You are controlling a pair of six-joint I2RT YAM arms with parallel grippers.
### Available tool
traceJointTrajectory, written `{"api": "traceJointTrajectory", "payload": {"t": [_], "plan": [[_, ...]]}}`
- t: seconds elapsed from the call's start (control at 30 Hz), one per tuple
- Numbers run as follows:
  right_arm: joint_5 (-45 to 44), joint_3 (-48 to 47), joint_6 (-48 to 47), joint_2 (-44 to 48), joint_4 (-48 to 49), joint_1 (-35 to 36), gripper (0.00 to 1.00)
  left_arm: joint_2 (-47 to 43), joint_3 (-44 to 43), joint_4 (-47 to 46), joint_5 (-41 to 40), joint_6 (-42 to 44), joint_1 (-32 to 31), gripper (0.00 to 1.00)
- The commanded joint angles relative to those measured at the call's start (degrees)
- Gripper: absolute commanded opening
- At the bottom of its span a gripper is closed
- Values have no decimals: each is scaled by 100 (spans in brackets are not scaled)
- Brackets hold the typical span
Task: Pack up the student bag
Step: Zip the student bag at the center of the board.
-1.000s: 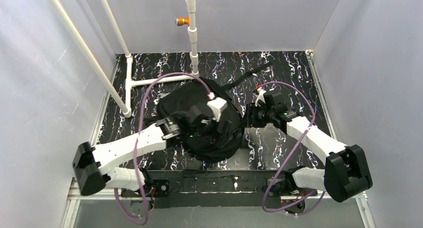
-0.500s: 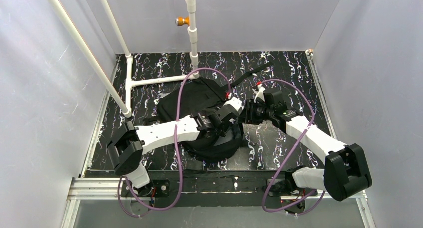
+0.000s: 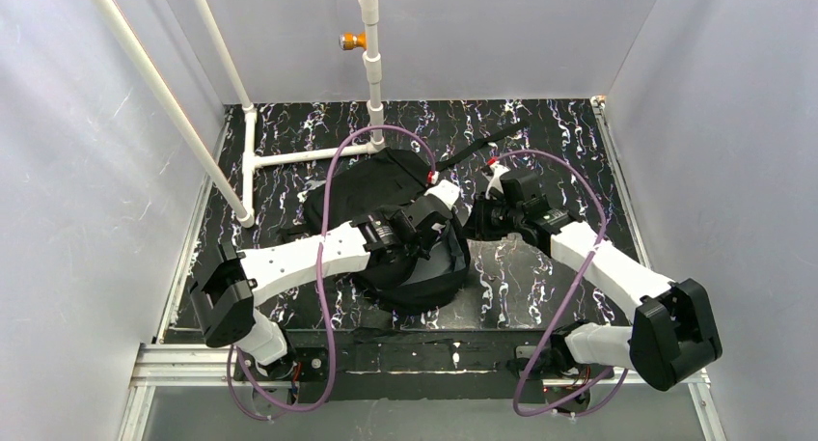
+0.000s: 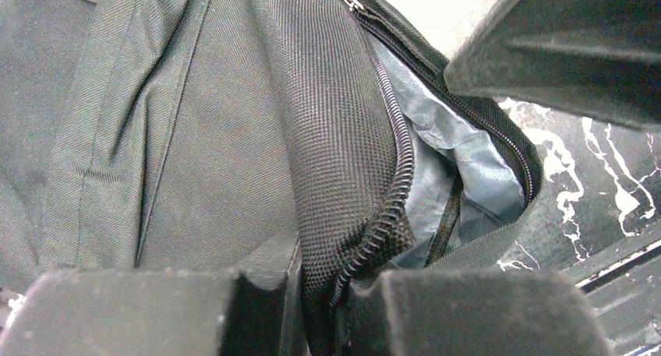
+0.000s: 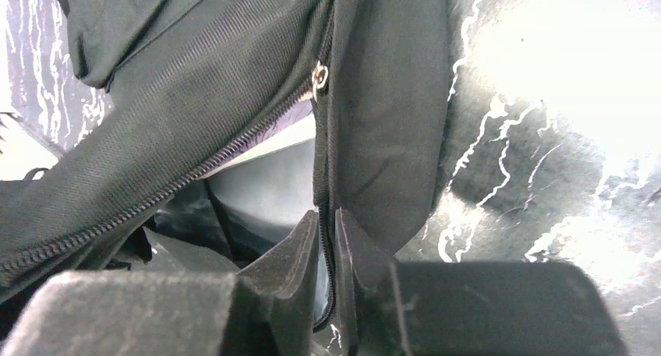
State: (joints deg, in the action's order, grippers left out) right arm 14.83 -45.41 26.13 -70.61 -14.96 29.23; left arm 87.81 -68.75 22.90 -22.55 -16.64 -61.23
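We see the rounded black woven backpack (image 3: 359, 185) centre frame on the marbled desk (image 3: 550, 132), our left fingers (image 4: 468, 313) clenched on its coarse zipper (image 4: 394, 208) edge, right fingers (image 5: 483, 301) pinching the opening's rim, smooth grey lining (image 4: 475, 169) showing

We see a black bag (image 3: 371, 185), pale grey lining (image 4: 475, 169) past our left gripper (image 4: 319, 294), and a black table (image 3: 550, 132) with white veins.

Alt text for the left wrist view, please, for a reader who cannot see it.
The left gripper is shut on the zipper edge of a large black soft fabric backpack, pinching black mesh between its two dark fingers. Beside the pinch the zipper gapes, showing pale grey lining; black table with white marbling shows at right.
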Motion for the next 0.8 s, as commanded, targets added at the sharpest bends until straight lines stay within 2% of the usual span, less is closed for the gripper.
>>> {"api": "traceJointTrajectory", "payload": {"t": [0.0,0.07,0.2,0.4,0.77], "plan": [[-537,-600,-228,148,-418,57,27,-1,-276,56,318,-69,-5,7],[-702,-691,-229,214,-578,138,32,23,-263,74,397,-122,5,7],[-501,-579,-7,343,-378,307,34,30,-239,92,550,-268,36,7],[-160,-343,219,242,137,329,19,-9,-204,120,691,-388,50,6],[-628,-265,217,-44,-198,329,22,-150,-24,72,898,-639,68,4]]}}
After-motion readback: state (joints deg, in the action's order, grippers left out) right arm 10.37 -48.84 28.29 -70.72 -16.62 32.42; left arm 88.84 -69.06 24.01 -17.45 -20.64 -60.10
